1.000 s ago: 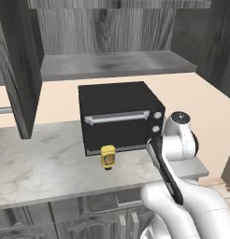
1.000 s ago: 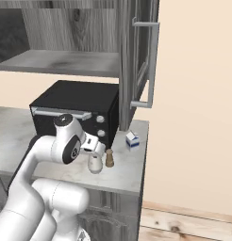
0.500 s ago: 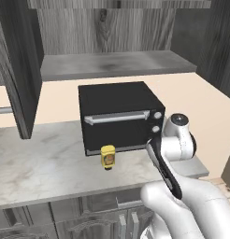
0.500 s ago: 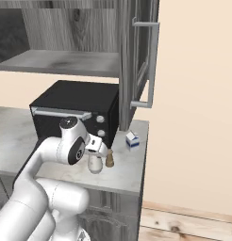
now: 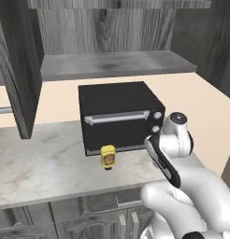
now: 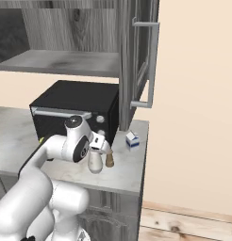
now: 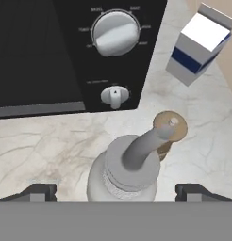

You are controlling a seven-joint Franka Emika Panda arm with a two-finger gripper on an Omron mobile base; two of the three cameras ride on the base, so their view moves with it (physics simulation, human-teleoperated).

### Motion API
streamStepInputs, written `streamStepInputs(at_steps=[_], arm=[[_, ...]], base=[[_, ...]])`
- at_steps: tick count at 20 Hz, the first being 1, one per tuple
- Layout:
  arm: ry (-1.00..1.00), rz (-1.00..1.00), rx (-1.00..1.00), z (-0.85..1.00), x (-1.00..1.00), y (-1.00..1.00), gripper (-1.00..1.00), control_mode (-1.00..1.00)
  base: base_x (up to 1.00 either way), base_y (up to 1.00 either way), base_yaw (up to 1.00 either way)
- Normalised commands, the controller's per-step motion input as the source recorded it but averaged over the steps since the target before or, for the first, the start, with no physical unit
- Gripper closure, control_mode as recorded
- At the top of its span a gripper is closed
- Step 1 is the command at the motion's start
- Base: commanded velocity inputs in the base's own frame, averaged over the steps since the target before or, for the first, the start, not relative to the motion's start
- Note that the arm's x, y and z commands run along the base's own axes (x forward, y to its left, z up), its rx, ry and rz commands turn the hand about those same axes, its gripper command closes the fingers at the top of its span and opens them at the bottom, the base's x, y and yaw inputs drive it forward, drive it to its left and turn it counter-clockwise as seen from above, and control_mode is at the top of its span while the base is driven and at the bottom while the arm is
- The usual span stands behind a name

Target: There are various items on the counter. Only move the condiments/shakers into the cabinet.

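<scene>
The gripper (image 7: 116, 192) is hanging with its jaws spread wide, straddling the white bottle (image 7: 123, 172) (apparently not touching it yet). The brown shaker (image 7: 169, 129) is standing just beside the bottle on the counter (image 7: 52, 146); the blue-and-white box (image 7: 198, 44) is sitting farther off, by the toaster oven (image 7: 66, 52). The yellow squeeze bottle (image 5: 108, 156) is standing before the oven's door.

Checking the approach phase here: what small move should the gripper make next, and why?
Probably ease straight down, then close on the white bottle. In the hand view the gripper is open with its fingertips either side of the bottle, not touching it. The brown shaker stands close behind, so a sideways drift could knock it.
</scene>
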Motion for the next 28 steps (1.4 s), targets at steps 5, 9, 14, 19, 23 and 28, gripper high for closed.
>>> streamStepInputs(at_steps=[5, 9, 14, 19, 23, 28], arm=[[-0.06, 0.0, 0.01, -0.08, 0.13, 0.0, -1.0, -1.0], [-0.05, 0.0, 0.0, -0.07, 0.05, 0.0, -1.0, -1.0], [-0.04, 0.0, -0.03, -0.12, 0.04, 0.0, -1.0, -1.0], [-0.03, 0.0, -0.06, -0.14, 0.06, 0.0, 1.0, -1.0], [-0.01, 0.0, -0.01, -0.02, 0.0, 0.0, 1.0, -1.0], [-0.08, 0.0, 0.0, 0.5, -0.41, 0.12, 1.0, -1.0]], base=[[0.0, 0.0, 0.0], [0.0, 0.0, 0.0], [0.0, 0.0, 0.0], [0.0, 0.0, 0.0], [0.0, 0.0, 0.0], [0.0, 0.0, 0.0]])
